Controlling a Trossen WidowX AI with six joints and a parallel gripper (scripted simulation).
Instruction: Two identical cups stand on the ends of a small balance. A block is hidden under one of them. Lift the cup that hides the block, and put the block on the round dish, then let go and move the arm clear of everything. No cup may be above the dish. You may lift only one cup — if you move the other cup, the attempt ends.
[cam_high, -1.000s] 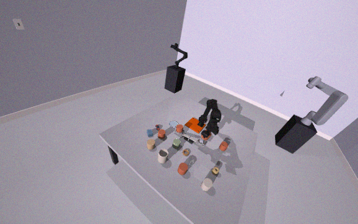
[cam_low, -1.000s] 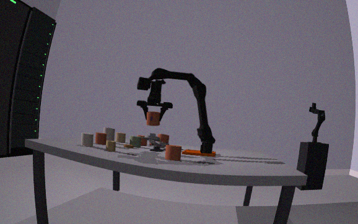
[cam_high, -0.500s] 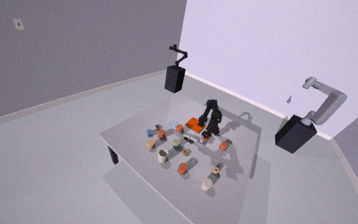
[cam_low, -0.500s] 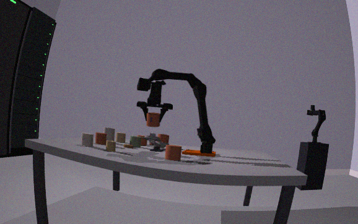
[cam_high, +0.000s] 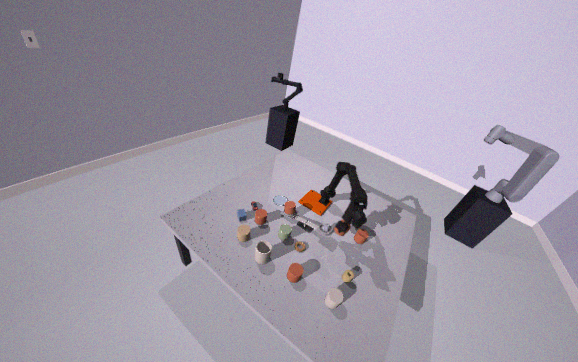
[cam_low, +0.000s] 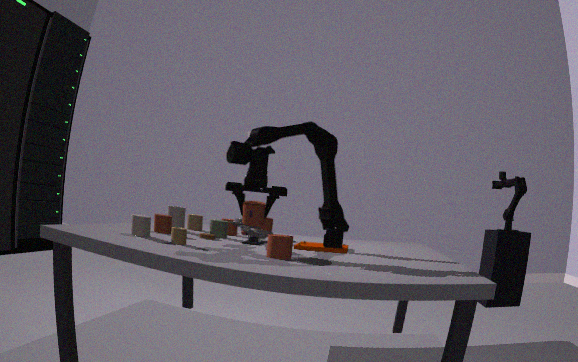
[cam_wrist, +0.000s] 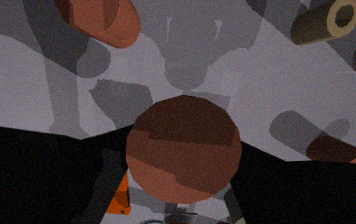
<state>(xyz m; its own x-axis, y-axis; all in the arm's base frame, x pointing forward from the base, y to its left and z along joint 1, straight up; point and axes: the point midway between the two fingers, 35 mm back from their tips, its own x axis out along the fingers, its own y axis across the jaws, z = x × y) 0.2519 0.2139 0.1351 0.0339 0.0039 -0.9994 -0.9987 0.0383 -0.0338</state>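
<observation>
My gripper (cam_high: 343, 225) (cam_low: 255, 206) (cam_wrist: 180, 130) is shut on an orange cup (cam_high: 341, 229) (cam_low: 253, 214) (cam_wrist: 183, 150) and holds it upside down, low over the table, just beside the near end of the balance (cam_high: 309, 223). The balance's near pan (cam_high: 326, 229) is bare of a cup; I cannot make out a block on it. The other orange cup (cam_high: 290, 207) stands on the balance's far end. The round pale dish (cam_high: 280, 200) lies just beyond that cup.
Another orange cup (cam_high: 361, 236) (cam_wrist: 100, 17) stands close to the held one. Several more cups stand around the table, among them a green one (cam_high: 285, 232), a white one (cam_high: 263, 252) and a yellow one. The arm's orange base plate (cam_high: 315, 201) (cam_low: 320, 246) lies behind.
</observation>
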